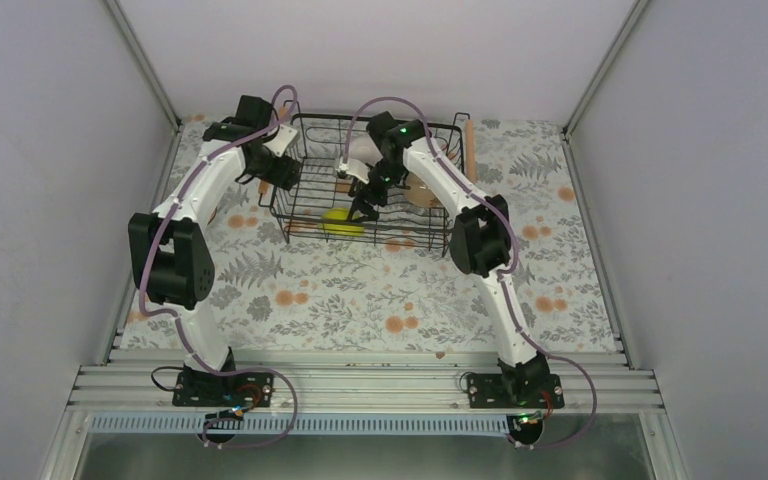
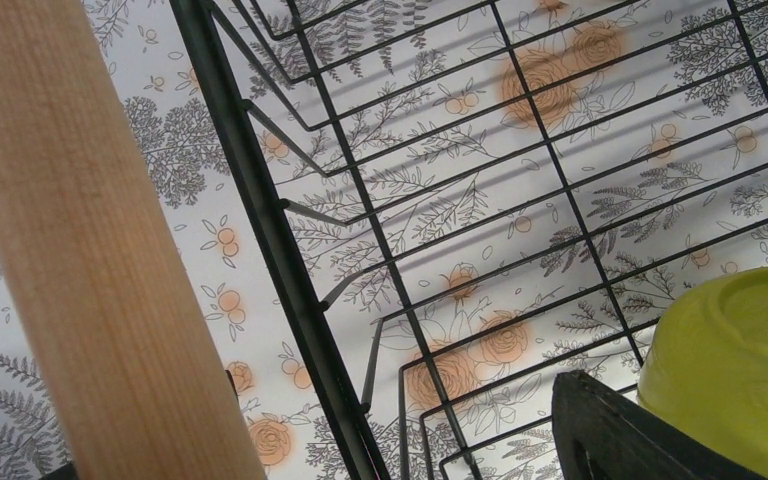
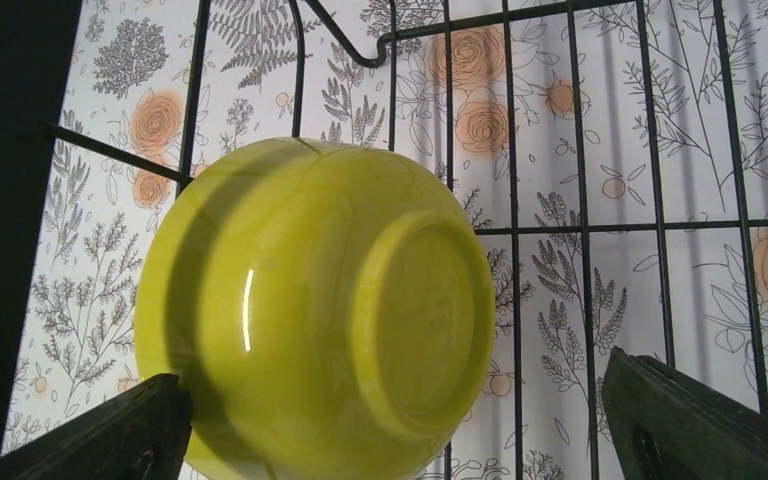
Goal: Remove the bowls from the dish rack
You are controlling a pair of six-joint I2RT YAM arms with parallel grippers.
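The yellow-green bowl (image 3: 310, 310) sits in the rack (image 3: 577, 229), straddled by the wide-open, empty right gripper (image 3: 395, 375) — no bowl shows on the tabletop (image 1: 360, 300), so unloading looks barely begun — the left gripper is open too.

No readable text, labels or numbers anywhere

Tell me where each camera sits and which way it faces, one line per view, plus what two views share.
Top external: fixed above and behind the arms, looking down at the table; both arms and their bases show, at the dish rack.
Left wrist: on the left arm, looking down past the rack's wooden handle through the wires; one dark finger shows.
Right wrist: on the right arm, looking down at the yellow-green bowl, base toward the camera; two fingers flank it.
Shared: all three views show that bowl.
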